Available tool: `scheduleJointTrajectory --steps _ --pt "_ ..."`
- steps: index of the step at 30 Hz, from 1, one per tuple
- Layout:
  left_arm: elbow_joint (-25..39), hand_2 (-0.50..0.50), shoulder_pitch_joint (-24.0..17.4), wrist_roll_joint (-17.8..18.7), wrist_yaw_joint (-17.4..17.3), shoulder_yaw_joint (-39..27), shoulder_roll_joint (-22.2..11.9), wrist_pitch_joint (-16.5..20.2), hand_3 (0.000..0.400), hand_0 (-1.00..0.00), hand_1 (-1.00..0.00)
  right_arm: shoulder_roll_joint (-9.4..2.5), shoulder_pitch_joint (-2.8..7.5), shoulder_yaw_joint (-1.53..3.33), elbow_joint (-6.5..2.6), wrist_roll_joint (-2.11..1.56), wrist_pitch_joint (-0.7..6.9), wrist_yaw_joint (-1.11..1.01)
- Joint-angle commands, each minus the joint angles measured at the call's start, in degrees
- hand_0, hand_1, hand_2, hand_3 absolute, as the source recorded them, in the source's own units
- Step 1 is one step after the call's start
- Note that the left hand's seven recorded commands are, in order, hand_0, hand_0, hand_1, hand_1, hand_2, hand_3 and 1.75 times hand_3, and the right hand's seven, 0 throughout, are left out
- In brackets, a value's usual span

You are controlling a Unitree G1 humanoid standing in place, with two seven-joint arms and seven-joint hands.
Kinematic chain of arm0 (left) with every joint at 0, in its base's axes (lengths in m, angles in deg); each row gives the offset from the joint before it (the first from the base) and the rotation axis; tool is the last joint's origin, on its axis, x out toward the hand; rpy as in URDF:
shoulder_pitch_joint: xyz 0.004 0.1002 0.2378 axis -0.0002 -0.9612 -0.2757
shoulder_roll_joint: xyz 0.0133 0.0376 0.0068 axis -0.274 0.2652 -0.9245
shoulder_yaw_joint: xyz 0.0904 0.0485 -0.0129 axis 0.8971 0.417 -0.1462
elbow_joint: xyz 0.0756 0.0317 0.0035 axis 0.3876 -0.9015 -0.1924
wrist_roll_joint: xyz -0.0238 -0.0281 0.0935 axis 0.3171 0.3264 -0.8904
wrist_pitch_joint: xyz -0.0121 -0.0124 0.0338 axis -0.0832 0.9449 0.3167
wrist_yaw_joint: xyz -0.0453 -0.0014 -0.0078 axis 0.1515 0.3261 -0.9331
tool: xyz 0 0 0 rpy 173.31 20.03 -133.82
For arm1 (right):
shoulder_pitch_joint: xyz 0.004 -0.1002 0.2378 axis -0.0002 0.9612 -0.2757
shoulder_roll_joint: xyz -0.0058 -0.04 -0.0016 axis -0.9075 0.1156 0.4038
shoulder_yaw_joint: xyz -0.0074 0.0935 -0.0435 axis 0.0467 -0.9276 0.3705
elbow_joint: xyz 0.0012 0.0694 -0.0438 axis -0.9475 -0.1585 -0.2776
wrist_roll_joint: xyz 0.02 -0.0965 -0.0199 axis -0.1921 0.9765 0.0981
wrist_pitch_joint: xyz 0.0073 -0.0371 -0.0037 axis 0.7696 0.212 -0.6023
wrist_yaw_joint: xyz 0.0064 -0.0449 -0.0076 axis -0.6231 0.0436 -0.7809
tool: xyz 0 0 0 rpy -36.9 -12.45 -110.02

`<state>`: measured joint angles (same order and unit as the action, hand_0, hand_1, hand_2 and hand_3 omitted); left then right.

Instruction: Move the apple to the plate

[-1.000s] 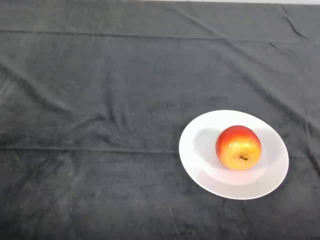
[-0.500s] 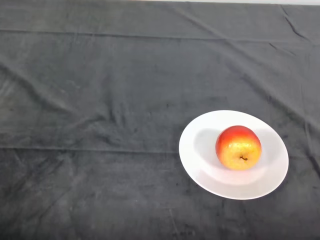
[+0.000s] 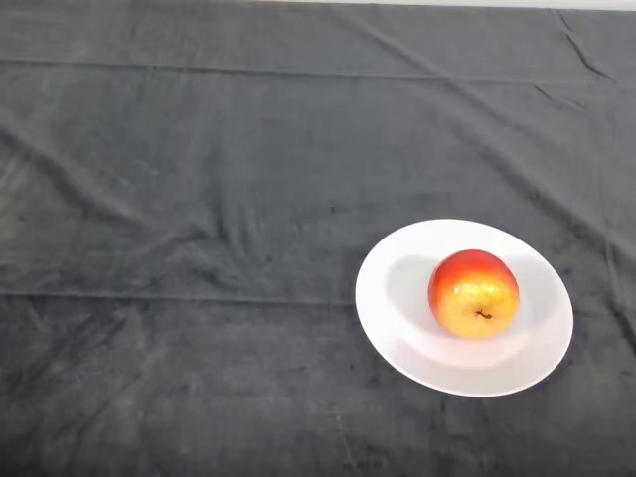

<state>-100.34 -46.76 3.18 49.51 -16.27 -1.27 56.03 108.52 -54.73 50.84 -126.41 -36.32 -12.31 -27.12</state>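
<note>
Nothing is being seen to have moved since the earlier frames: the apple and the plate are lying exactly where they were 1 second ago and half a second ago.

The round red-and-yellow apple [image 3: 474, 293] is being carried by the shallow round white plate [image 3: 397, 298], resting inside the plate's well and a little right of its middle. Its red side is being turned towards the far edge of the tabletop, its yellow side towards the camera, and its short dark stem is being shown on that near, yellow face, so the fruit is tilted forward rather than standing stem-up. A soft shadow is being cast on the plate to the left of the apple.

The plate is sitting flat on the dark grey creased cloth [image 3: 199, 248] that is covering the tabletop, in the lower right part of the head view. The cloth is being marked by long folds running across it, with deeper wrinkles near the far right corner.

No part of the robot hand is being shown in the view, so whether its fingers are apart or together cannot be told.
</note>
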Motion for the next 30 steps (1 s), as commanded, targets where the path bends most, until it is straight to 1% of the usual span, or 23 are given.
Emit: scheduleJointTrajectory --steps 1,12,30 --pt "-0.03 0.0 -1.57 0.13 0.57 -1.66 -3.85 -0.54 0.0 0.0 0.0 -2.63 4.39 1.35 -1.96 1.24 0.79 -0.72" --pt "0.52 0.0 -1.74 -1.17 1.75 -1.94 -3.22 -1.32 0.0 0.0 0.0 -2.63 4.39 1.35 -1.97 1.24 0.78 -0.72" --pt "0.98 0.0 -1.9 -3.44 2.4 -1.76 -2.96 -1.66 0.0 0.0 0.0 -2.64 4.4 1.35 -1.94 1.23 0.79 -0.72"
